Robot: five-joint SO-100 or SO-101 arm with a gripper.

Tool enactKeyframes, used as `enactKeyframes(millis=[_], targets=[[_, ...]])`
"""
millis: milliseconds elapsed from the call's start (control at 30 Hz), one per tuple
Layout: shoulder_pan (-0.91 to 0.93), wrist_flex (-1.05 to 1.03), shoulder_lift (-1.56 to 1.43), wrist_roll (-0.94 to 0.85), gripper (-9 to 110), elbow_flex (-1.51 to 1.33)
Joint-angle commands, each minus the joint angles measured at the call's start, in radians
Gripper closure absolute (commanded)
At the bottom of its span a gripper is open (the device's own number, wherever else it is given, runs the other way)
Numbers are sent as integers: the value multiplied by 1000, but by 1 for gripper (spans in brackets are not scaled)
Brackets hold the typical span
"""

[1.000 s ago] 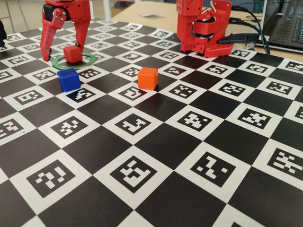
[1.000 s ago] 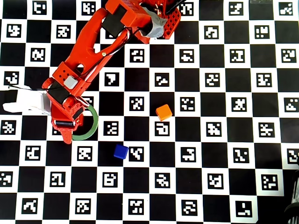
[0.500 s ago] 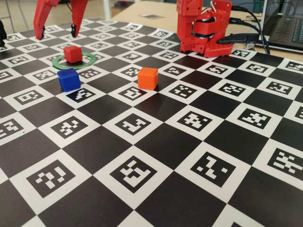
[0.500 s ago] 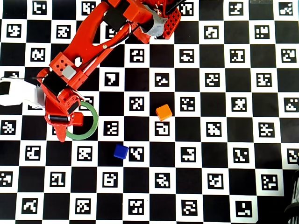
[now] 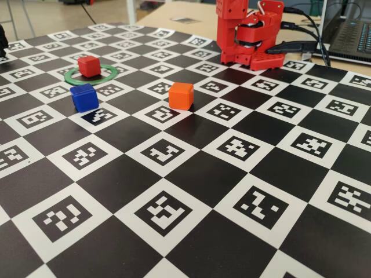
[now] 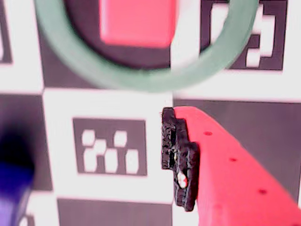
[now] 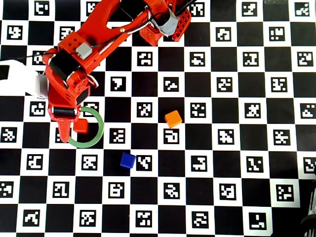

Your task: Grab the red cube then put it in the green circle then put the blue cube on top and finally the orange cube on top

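Inside the green circle [image 7: 100, 132], red cube [image 7: 81, 126] sits; end effector [image 7: 66, 132] state unclear.

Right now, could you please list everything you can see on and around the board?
red cube: one, red, inside the ring
ring: one, green, flat on the board, left side of the overhead view
blue cube: one, blue, outside the ring
orange cube: one, orange, mid-board, alone
board: one, black and white, printed markers
laptop: one, dark, beyond the board
arm: one, red, stretched towards the ring in the overhead view
gripper: one, red with a black pad, at the ring's edge beside the red cube
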State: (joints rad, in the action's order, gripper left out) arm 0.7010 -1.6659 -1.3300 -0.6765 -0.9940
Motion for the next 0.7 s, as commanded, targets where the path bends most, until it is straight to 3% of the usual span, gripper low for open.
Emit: enactKeyframes(millis=[0, 167, 667], targets=[[-66, -67, -127, 29, 59, 104], [-178, -158, -112, 117, 58, 166], [-440, -166, 25, 388, 52, 127]])
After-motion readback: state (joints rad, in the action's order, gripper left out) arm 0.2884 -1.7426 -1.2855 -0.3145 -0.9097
